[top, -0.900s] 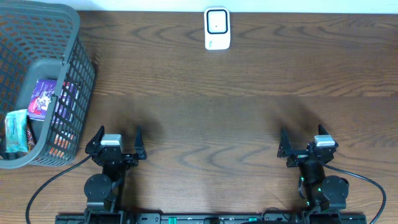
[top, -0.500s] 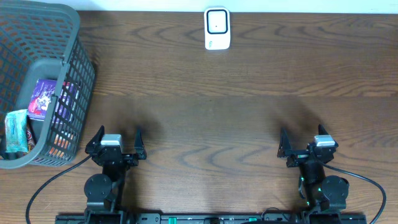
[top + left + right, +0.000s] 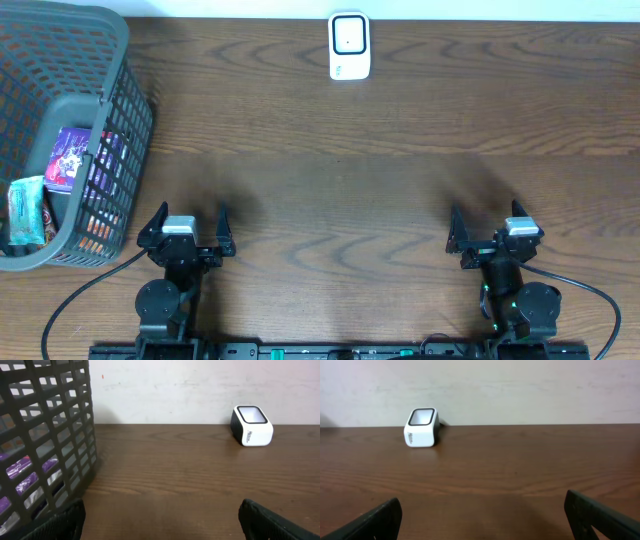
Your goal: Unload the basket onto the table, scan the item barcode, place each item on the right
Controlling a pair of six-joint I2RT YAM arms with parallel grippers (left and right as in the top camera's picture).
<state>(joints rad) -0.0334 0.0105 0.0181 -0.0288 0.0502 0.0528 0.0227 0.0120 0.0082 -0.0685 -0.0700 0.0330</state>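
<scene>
The left fingers (image 3: 158, 216) and right fingers (image 3: 454, 222) stand wide open, holding nothing; scanner (image 3: 349, 45) at the bench's (image 3: 330, 180) far edge, basket (image 3: 125, 60) left

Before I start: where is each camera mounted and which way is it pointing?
Overhead: above the table, looking straight down; shows left gripper and right gripper, open.
Left wrist: low on left arm, facing the back wall; own fingers in bottom corners, basket left.
Right wrist: likewise from right arm; own fingers below.
Shared: white scanner in all three.
</scene>
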